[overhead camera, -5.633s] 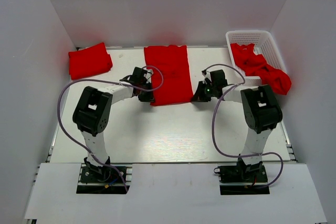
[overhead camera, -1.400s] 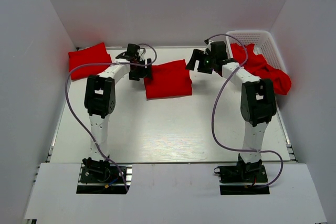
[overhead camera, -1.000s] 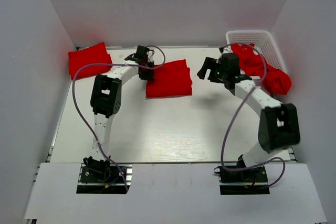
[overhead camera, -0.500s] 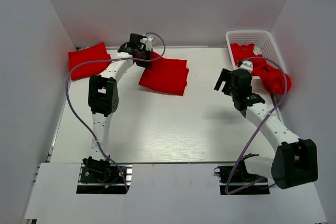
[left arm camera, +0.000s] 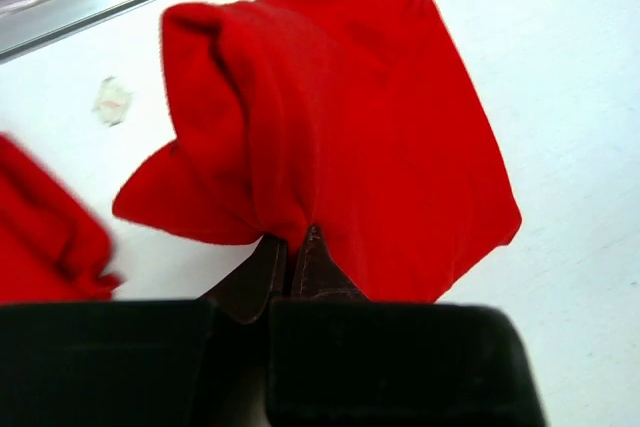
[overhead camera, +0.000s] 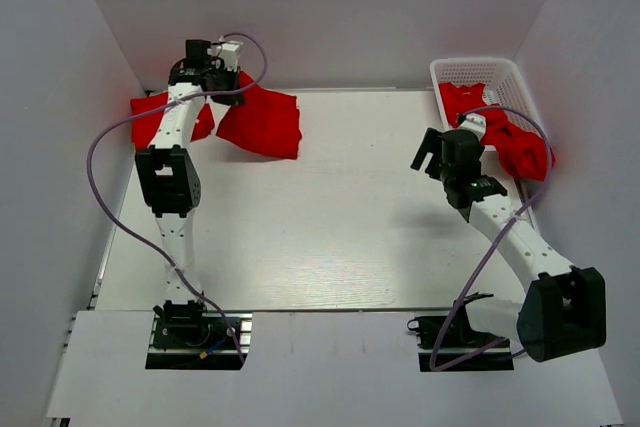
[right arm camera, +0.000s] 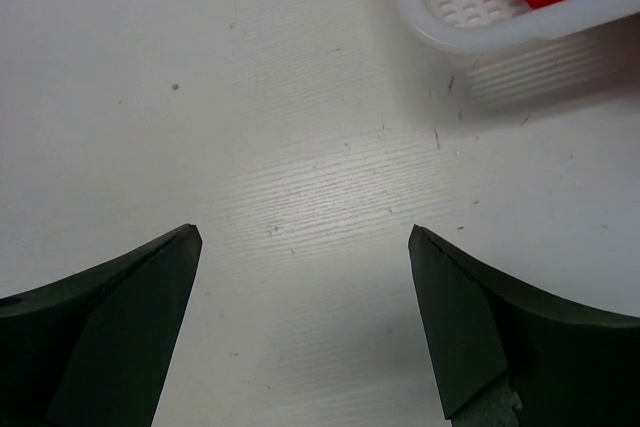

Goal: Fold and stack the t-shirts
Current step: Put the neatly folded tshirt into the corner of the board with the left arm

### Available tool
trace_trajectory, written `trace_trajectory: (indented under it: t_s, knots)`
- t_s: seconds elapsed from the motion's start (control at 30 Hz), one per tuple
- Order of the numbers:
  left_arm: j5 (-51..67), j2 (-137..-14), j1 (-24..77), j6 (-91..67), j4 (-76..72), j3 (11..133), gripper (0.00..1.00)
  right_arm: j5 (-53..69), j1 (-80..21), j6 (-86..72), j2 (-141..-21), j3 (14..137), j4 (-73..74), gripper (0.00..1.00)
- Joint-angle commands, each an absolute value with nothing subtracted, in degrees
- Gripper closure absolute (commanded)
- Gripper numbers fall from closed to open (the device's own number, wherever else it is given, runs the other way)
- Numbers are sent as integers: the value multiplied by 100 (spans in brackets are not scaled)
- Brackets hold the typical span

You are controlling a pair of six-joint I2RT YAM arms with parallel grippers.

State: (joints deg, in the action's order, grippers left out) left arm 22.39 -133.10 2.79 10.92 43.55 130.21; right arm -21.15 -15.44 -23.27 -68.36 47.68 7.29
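A folded red t-shirt hangs by one edge from my left gripper at the back left of the table. In the left wrist view the gripper is shut on the cloth, which droops above the table. A second folded t-shirt lies just left of it, partly hidden behind the arm, and its edge shows in the left wrist view. More crumpled red t-shirts fill the basket at the right. My right gripper hovers open over bare table, holding nothing.
The white lattice basket stands at the back right corner; its corner shows ahead of the right gripper. White walls close in the table on the left, back and right. A small mark lies on the table near the back edge.
My left gripper shut on the folded t-shirt, lifted it and carried it left toward the back-left shirt. My right arm drew back to the right and its gripper opened.
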Motion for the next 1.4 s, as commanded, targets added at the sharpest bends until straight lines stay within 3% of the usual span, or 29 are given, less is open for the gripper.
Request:
trace_trajectory:
  t_s: [0.0, 0.73, 1.37]
  knots:
    - [2531, -13192, 115, 1371, 4412, 13446, 100, -2259, -1547, -2162, -7022, 5264, 712, 10]
    - [2197, -13017, -931, 1644, 3929, 14264, 100, -1433, -1573, -2294, -8059, 6090, 229, 10]
    - [2672, -13069, -1889, 1591, 3464, 14089, 100, -572, -1652, -2496, -8753, 6591, 62, 10]
